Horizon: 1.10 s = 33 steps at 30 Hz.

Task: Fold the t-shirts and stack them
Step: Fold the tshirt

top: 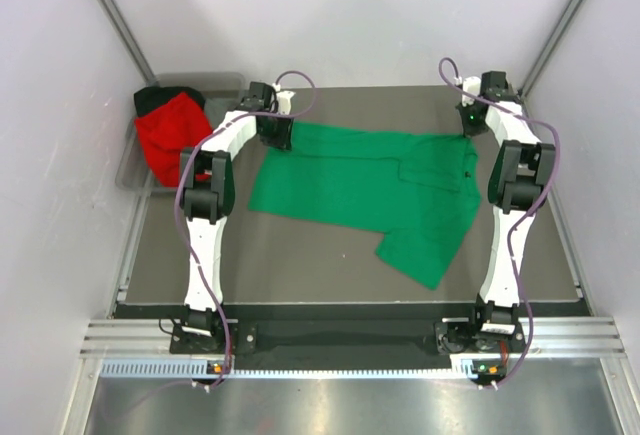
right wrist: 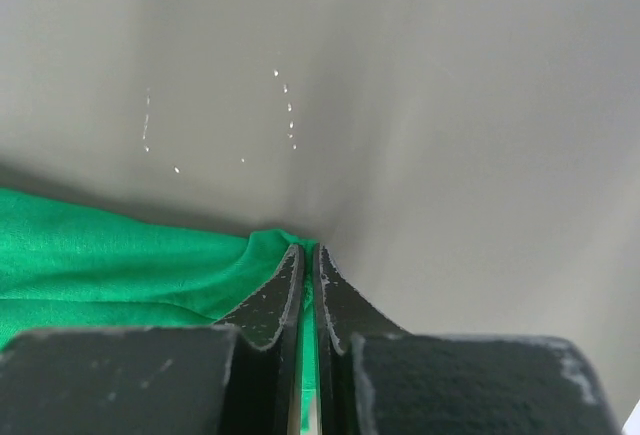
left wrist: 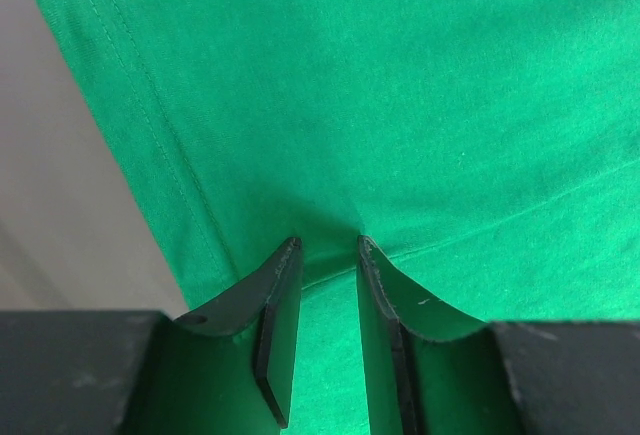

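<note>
Bin (top: 210, 81): grey, at the upper left of the frame by the surface's far left corner. It holds the red shirt (top: 168, 140), bunched, with the black shirt (top: 150, 99) behind it. The left arm crosses the bin's right side.

Green shirt (top: 350, 180): spread across the middle of the dark surface (top: 300, 265). One part trails toward the lower right, and there is a small fold near its right end.

Left pincer (top: 275, 135): at the green shirt's upper left corner, jaws partly parted over the flat cloth.

Right pincer (top: 470, 123): at the shirt's upper right edge, jaws closed on a thin sliver of green cloth.

Hard to make out: only a dark edge of the black shirt shows. From above, both upper corners are covered by the wrists.
</note>
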Each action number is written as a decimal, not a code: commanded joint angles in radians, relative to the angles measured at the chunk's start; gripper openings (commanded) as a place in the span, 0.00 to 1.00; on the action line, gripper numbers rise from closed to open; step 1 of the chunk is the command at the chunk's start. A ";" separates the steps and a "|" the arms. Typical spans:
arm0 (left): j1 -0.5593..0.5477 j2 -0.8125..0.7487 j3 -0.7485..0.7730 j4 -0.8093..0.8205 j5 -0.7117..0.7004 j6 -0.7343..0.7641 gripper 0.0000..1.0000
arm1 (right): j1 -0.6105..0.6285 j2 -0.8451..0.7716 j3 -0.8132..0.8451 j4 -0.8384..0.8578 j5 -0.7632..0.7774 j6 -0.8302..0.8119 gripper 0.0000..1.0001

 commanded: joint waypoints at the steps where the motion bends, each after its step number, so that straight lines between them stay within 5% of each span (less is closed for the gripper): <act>1: 0.003 0.002 -0.015 0.030 0.004 -0.013 0.34 | -0.019 0.035 0.015 -0.023 0.010 -0.010 0.00; 19: 0.003 -0.228 -0.222 0.197 -0.220 -0.021 0.34 | -0.024 -0.008 -0.034 0.219 0.154 0.062 0.01; 27: 0.000 -0.347 -0.256 0.183 -0.212 -0.001 0.39 | -0.038 -0.314 -0.343 0.411 0.178 0.083 0.43; 33: -0.003 -0.504 -0.348 0.121 -0.119 0.063 0.45 | -0.036 -0.627 -0.513 0.341 0.052 -0.016 0.46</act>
